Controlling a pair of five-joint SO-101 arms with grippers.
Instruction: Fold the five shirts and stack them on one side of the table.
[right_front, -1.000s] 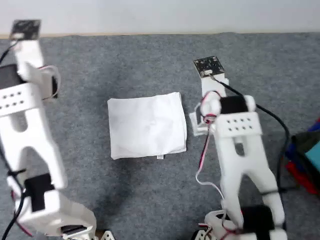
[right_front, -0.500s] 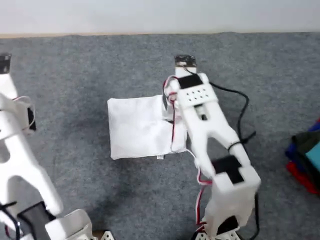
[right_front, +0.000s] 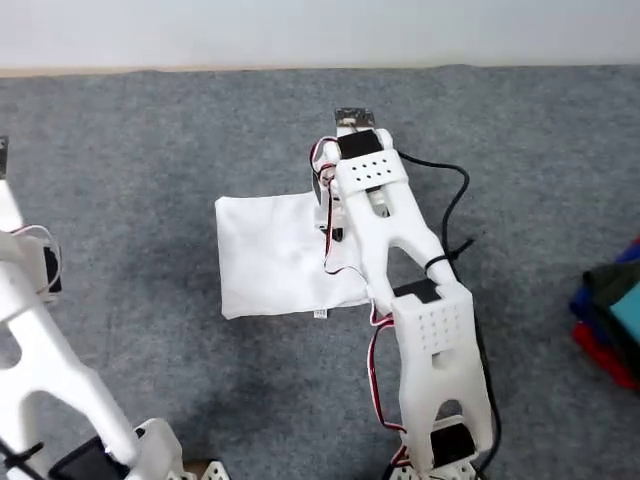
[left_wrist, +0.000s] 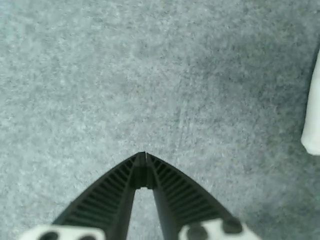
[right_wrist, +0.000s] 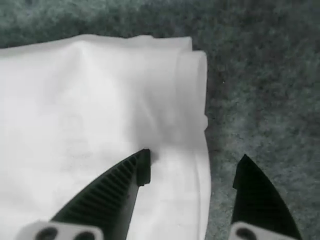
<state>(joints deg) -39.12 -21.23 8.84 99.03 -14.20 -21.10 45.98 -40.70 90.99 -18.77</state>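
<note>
A folded white shirt (right_front: 265, 255) lies flat in the middle of the grey table. My right arm (right_front: 375, 195) reaches over the shirt's right edge. In the right wrist view my right gripper (right_wrist: 195, 160) is open, one finger (right_wrist: 135, 172) resting over the white shirt (right_wrist: 90, 90) and the other past its folded edge above the grey surface. My left arm (right_front: 30, 330) stands at the far left of the table. Its gripper (left_wrist: 145, 156) is shut and empty above bare grey surface, with the shirt's edge (left_wrist: 312, 120) off to one side.
A pile of coloured clothes (right_front: 612, 320) in blue, red, dark and teal sits at the table's right edge. Grey felt-like surface (right_front: 150, 130) stretches around the shirt. A pale wall runs along the far edge.
My right arm swung left from beside the shirt to over its right edge. My left arm drew back toward the left edge of the table.
</note>
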